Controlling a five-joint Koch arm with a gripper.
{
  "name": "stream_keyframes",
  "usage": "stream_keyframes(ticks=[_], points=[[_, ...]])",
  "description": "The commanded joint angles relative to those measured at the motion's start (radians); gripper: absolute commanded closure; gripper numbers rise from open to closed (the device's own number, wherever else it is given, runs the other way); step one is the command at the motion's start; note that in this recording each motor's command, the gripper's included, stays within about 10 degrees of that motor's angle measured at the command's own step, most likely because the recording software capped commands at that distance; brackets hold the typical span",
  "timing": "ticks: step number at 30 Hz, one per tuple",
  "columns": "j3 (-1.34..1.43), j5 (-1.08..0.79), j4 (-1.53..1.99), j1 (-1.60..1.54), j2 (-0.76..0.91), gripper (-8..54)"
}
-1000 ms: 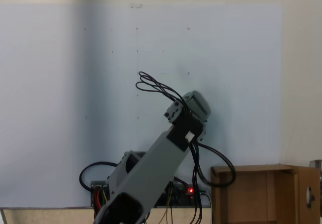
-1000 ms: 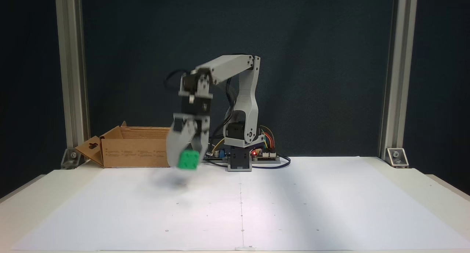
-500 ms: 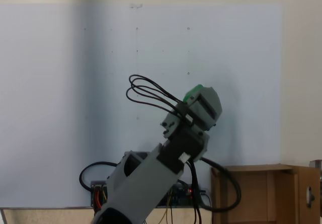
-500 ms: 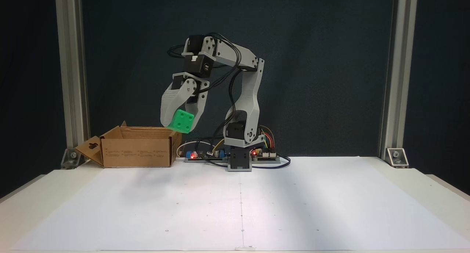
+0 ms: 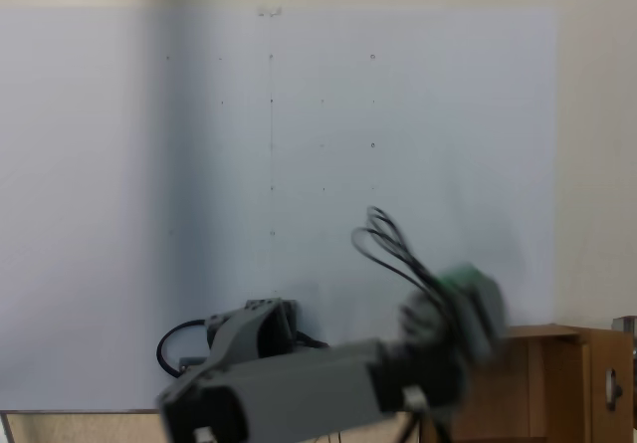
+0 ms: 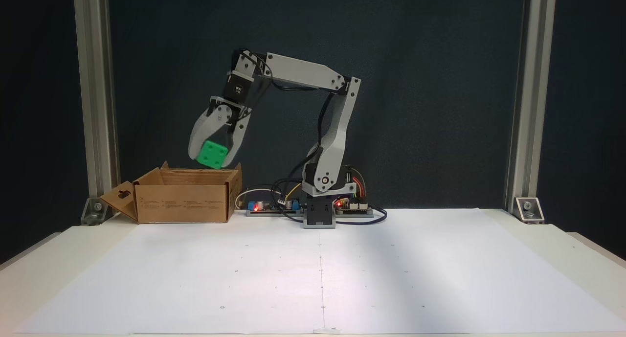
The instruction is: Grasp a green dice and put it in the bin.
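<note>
- We see the gripper (image 6: 213,157) pinching the green dice (image 6: 212,154) between its two pale grey jaws; the cube sits at the very tips, tilted, one dimpled face turned toward the camera.
- The relation that matters: the green dice hangs in front of the bin (image 6: 182,201), clear of the cardboard, not yet over the right-hand part of the opening near the tall right flap as this fixed view shows it; the way left to go is back over the bin, then down.
- We judge that letting go here should drop the cube outside, in front of the bin; a little more reach toward the middle would be safer.
- A cube has no long axis to speak of; its tilt in the jaws should matter little for a drop.
- In the other fixed view the arm is smeared by motion; a green patch (image 5: 460,279) shows at the blurred gripper (image 5: 468,299), just beside the bin (image 5: 572,383).
- Materials: the dice looks like hard, smooth plastic with rounded edges; the bin is plain brown corrugated card with upright flaps, light enough to shift if bumped; the table (image 6: 440,278) is covered in matte white paper.
</note>
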Motion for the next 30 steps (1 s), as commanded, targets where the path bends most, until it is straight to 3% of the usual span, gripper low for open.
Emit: stream_keyframes(ticks=[1, 21, 22, 23, 24, 25, 26, 30], points=[[-0.110, -0.100, -0.097, 0.089, -0.011, 33.9], [-0.110, -0.249, -0.304, 0.497, -0.247, 33.9], [-0.110, -0.256, -0.304, 0.497, -0.255, 29.4], [-0.110, -0.258, -0.302, 0.497, -0.276, 13.9], [-0.109, -0.256, -0.302, 0.497, -0.282, 12.9], [-0.109, -0.256, -0.302, 0.497, -0.285, 6.4], [-0.109, -0.256, -0.304, 0.497, -0.284, 3.9], [-0.110, -0.253, -0.333, 0.497, -0.284, 3.9]])
